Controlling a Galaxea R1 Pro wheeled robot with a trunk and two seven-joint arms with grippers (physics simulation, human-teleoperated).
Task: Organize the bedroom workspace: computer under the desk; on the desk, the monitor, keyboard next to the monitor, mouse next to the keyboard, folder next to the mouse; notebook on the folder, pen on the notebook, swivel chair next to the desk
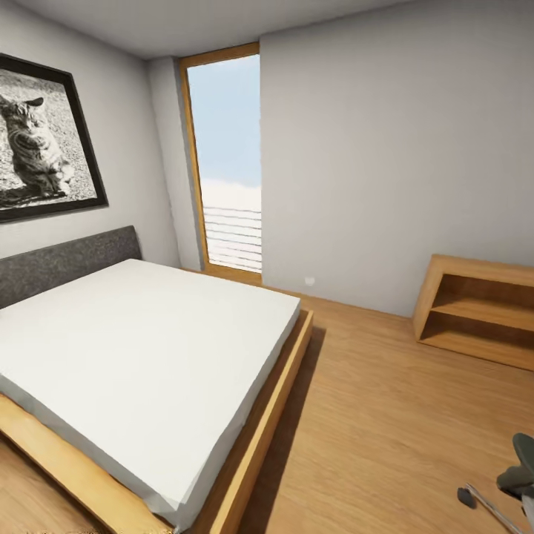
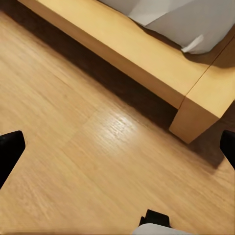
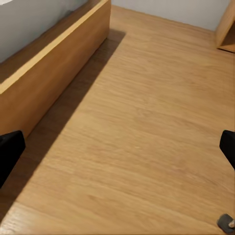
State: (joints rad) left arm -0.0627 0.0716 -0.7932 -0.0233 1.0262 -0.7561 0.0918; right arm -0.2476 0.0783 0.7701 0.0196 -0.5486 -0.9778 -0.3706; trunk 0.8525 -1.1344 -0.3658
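Observation:
I am in a bedroom with pale grey walls and a light wood plank floor [image 1: 386, 415]. A chrome leg with a dark caster [image 1: 467, 495] pokes in at the head view's lower right corner, beside a grey-green rounded part [image 1: 523, 463]; it looks like the swivel chair's base. The same caster [image 3: 226, 223] shows in the right wrist view. My left gripper [image 2: 117, 149] hangs open over bare floor near the bed frame's corner [image 2: 196, 120]. My right gripper [image 3: 117, 149] is open too, above the floor alongside the bed's wooden side [image 3: 54, 73].
A low bed [image 1: 141, 356] with a white mattress, oak frame and grey headboard fills the left. A tall window [image 1: 226, 163] stands in the far corner, a framed cat picture [image 1: 41, 141] hangs left. A low oak shelf unit [image 1: 478, 311] sits against the right wall.

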